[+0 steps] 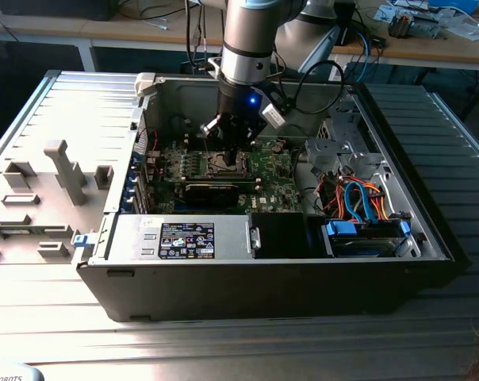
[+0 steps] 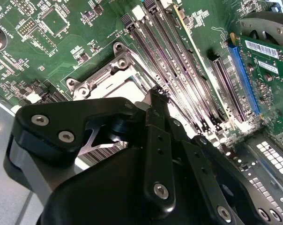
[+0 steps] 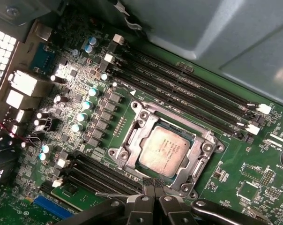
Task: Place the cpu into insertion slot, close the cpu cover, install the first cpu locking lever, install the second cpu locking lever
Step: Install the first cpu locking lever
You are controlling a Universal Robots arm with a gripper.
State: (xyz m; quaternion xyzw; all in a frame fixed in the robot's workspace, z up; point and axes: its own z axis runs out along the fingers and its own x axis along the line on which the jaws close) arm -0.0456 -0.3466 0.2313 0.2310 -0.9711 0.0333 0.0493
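One step down: the cpu [image 3: 166, 149] sat flat in the slot [image 3: 132, 140], mid-board beside the long memory slots [image 3: 188, 96].
Cover: lay flat around the chip, so looked closed.
Levers: couldn't pick them out.
Gripper [image 3: 153, 183]: hung just above the slot's edge, fingers together, holding nothing.

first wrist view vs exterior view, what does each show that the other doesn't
Only in the first wrist view: the cpu lies face up in the insertion slot, seen clearly, with a row of small blue-topped capacitors beside it.

Only in the exterior view: the whole open computer case, the drive bay with orange and blue cables, and the grey fixtures on the table at the exterior view's left.

Both: the green motherboard, with the tool directly over the socket area.
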